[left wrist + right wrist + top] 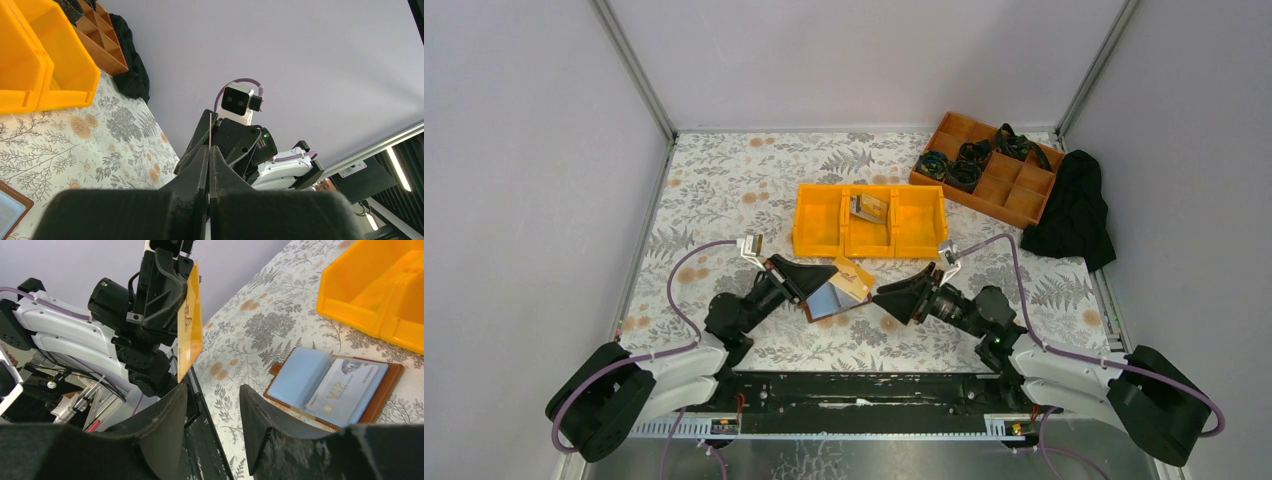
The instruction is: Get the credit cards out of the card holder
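Right wrist view: "VIP" was read on a pale card [345, 387] seated in the right-hand sleeve of the card holder [300, 377]. The smaller print on it could not be read. The holder was seen lying open and flat on the patterned table [724, 180], between the yellow bin [819, 225] and the table's near edge.

An orange card [190, 337] was held up off the table, on edge, clamped in the left gripper [209, 162], whose fingers were pressed together on it. A small mark was noted on the card's face but was not legible.

The right gripper [212, 410] was recorded with its fingers apart and nothing between them. The orange card's lower corner stood just ahead of the gap; contact could not be told.

Bare table was seen left of the bin and out to the left wall.

Containers: the yellow bin was divided into three compartments. A pale card [869, 207] leaned in the middle one; whether there were more could not be told. The outer two looked empty. A brown divided tray [1014, 195] at far right held dark coiled items [949, 168] in its far compartments. A black cloth [1074, 205] lay just beside the tray.
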`<state>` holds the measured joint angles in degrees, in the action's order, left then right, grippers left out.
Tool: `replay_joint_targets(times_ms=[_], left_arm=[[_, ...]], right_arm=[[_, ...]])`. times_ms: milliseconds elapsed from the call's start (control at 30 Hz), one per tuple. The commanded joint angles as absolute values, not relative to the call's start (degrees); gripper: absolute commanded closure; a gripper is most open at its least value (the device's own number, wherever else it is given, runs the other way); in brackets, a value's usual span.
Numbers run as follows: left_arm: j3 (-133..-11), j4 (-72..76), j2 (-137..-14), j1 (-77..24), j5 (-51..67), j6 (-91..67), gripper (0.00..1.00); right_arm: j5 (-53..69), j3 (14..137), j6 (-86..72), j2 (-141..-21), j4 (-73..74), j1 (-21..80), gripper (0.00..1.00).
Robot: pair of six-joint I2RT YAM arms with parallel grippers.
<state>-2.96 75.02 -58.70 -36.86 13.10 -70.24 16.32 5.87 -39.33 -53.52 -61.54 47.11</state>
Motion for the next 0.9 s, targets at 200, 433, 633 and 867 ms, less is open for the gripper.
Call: replay_joint_targets(times_ms=[200,433,633,867], left_arm=[[-1.72,78.73,-58.16,-36.56,14.38,-68.69,1.00],[-1.05,79.17,-58.09,-36.48,14.55,-68.83,1.00],[-1.59,78.92,-58.89,-36.51,15.63,-68.49,1.00],[-3.08,80.76,-61.81,-36.55,23.42,-67.23,0.99]], right_arm=[[19.66,11.95,-40.24,-60.43,-70.96,46.98,0.51],[20.55,12.52,-41.52,-63.42,-73.98,46.98,0.79],[20.31,12.22,-41.54,-62.72,-73.99,47.02,1.00],[18.82,13.05,-37.83,-57.33,-65.41,47.00,1.00]])
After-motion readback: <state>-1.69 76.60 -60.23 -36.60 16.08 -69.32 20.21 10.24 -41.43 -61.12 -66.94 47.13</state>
